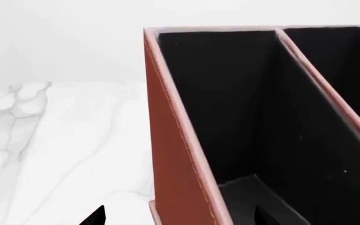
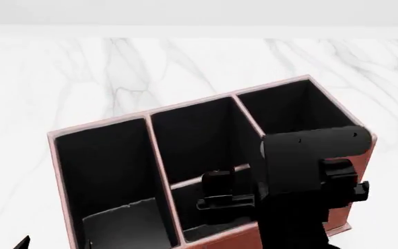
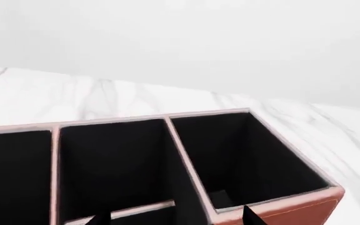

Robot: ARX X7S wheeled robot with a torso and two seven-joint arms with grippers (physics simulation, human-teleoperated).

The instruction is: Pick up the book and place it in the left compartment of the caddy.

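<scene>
- Caddy: reddish-brown, on white marble table.
- Left compartment: empty, dark grey floor visible.
- Right gripper: above caddy, fingertips spread, nothing between.
- Left gripper: fingertips spread astride caddy wall.

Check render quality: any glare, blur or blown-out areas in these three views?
Head view: even flat light, no glare, and the caddy bays are near-black with little detail. Left wrist view: rims slightly soft up close, while the marble table washes pale toward the background. Right wrist view: upper half featureless white, no hard shadows.
</scene>
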